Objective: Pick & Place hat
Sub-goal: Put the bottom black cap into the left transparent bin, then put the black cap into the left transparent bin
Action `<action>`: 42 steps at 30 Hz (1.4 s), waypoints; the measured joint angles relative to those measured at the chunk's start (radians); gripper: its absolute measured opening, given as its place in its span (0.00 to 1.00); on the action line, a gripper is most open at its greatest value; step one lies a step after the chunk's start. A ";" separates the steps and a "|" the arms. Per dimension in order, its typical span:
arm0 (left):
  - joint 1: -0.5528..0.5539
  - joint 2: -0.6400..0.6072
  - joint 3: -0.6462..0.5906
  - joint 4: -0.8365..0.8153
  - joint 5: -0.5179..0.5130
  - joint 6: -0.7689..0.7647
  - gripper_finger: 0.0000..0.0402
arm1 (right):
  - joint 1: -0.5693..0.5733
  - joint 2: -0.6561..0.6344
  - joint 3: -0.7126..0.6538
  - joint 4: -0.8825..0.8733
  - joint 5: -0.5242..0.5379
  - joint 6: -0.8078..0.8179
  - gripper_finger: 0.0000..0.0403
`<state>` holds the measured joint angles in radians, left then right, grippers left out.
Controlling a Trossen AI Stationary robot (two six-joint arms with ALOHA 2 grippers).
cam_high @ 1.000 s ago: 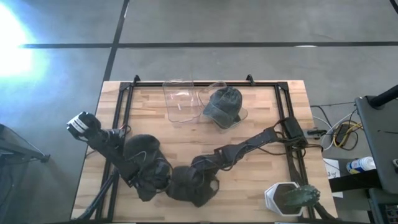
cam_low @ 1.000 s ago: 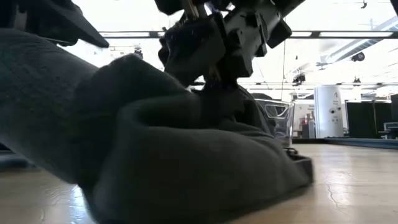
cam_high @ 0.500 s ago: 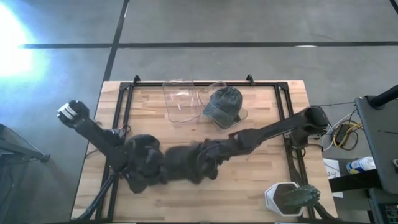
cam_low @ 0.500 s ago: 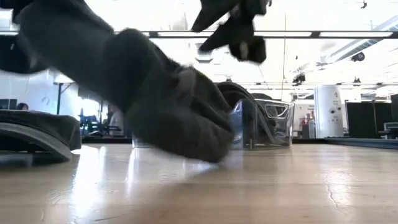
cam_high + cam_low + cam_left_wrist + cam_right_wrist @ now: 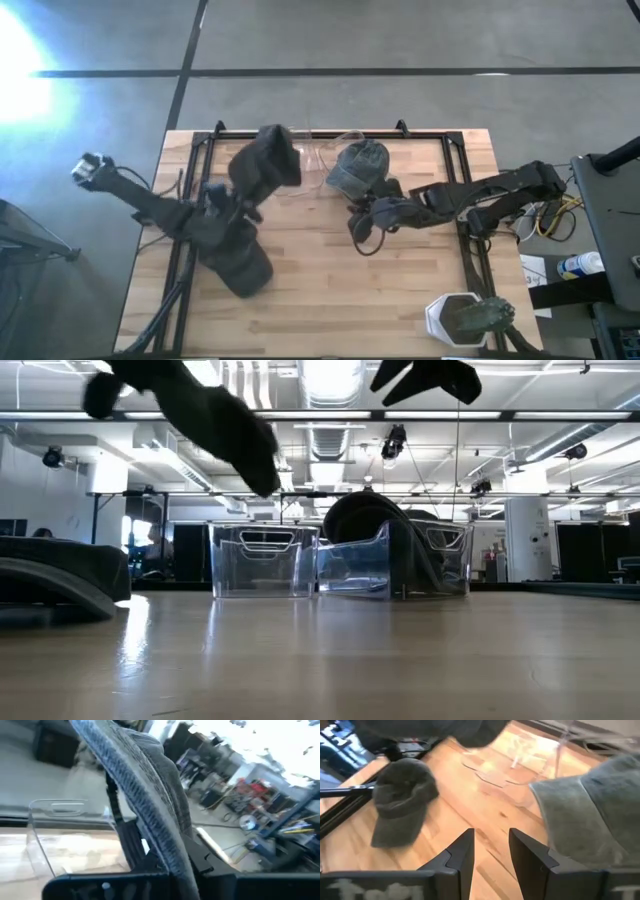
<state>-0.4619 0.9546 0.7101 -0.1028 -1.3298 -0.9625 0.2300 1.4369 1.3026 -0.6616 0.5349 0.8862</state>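
Hat (image 5: pixel 268 160) of soft dark fabric pinched in left pincer (image 5: pixel 248 188), right pincer (image 5: pixel 490 851) spread

grey hat (image 5: pixel 150 795), seemingly above clear bin (image 5: pixel 65 835)

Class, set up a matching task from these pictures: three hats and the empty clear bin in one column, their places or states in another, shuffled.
1 held hat
2 grey-green hat
3 dark hat
4 empty clear bin

A lying on the table, near the left arm
B standing beside the bin with a hat in it
C lifted by the left claw
D resting in a clear bin

Pairs: 1-C, 2-D, 3-A, 4-B
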 joint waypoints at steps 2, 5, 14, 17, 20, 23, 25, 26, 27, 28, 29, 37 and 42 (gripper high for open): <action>0.150 -0.012 0.000 -0.027 0.172 -0.013 0.02 | -0.004 0.000 -0.005 -0.026 0.000 0.035 0.29; 0.387 -0.014 0.001 -0.105 0.475 -0.125 0.02 | -0.004 0.006 -0.008 -0.045 -0.001 0.080 0.29; 0.813 0.027 0.006 -0.190 0.999 -0.191 0.04 | -0.004 0.006 -0.017 -0.045 -0.001 0.136 0.29; 0.866 0.049 0.006 -0.188 1.046 -0.177 0.06 | -0.004 0.006 -0.019 -0.039 0.016 0.138 0.29; 0.882 0.091 0.005 -0.185 1.104 -0.168 0.11 | -0.004 0.006 -0.021 -0.038 0.021 0.154 0.29; 0.881 0.138 0.005 -0.170 1.121 -0.166 0.18 | -0.004 0.006 -0.023 -0.035 0.023 0.157 0.29; 0.882 0.165 0.007 -0.164 1.119 -0.166 0.23 | -0.004 0.006 -0.026 -0.035 0.023 0.170 0.29; 0.882 0.175 0.010 -0.166 1.118 -0.166 0.26 | -0.004 0.006 -0.028 -0.035 0.023 0.178 0.29; 0.882 0.181 0.013 -0.169 1.115 -0.165 0.29 | -0.003 0.006 -0.029 -0.036 0.023 0.184 0.29; 0.881 0.184 0.017 -0.174 1.112 -0.159 0.31 | -0.002 0.006 -0.029 -0.036 0.023 0.189 0.29; 0.881 0.182 0.024 -0.187 1.112 -0.139 0.34 | 0.000 0.006 -0.030 -0.035 0.022 0.192 0.29; 0.874 0.035 0.104 -0.430 1.072 0.090 0.42 | 0.028 0.006 -0.037 -0.036 0.018 0.207 0.29; 0.788 -0.087 0.147 -0.620 1.224 0.141 0.42 | 0.032 0.006 -0.049 -0.031 -0.019 0.207 0.29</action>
<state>0.3264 0.8673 0.8567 -0.7227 -0.1057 -0.8210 0.2623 1.4433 1.2531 -0.6927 0.5161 1.0931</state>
